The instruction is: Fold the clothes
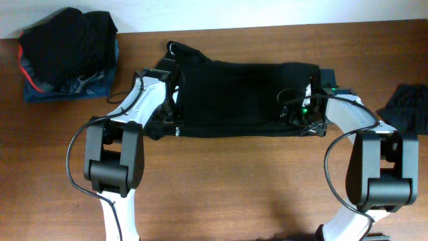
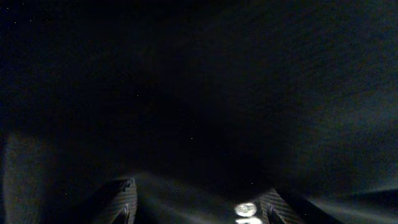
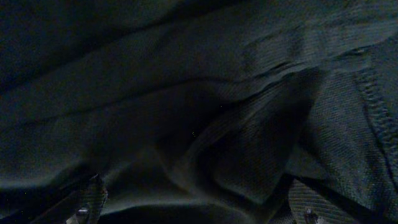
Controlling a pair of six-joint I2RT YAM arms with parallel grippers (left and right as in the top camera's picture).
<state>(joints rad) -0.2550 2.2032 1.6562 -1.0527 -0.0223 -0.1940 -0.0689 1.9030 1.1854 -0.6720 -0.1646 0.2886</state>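
Note:
The clothes [image 1: 241, 97], a black T-shirt, lie stretched in a wide band across the middle of the wooden table [image 1: 234, 187]. My left gripper [image 1: 175, 104] is down at its left end. In the left wrist view the left gripper [image 2: 202, 186] has its fingers [image 2: 127, 193] well apart, with black cloth and a small white round logo [image 2: 245, 209] lying between them. My right gripper [image 1: 295, 110] sits on the shirt's right end. The right wrist view shows the right gripper [image 3: 198, 182] open wide over creased black fabric with a stitched hem [image 3: 373, 106].
A heap of dark garments [image 1: 67, 47] on blue denim sits at the table's back left corner. Another dark garment [image 1: 409, 107] lies at the right edge. Both arms' cables loop over the front part of the table.

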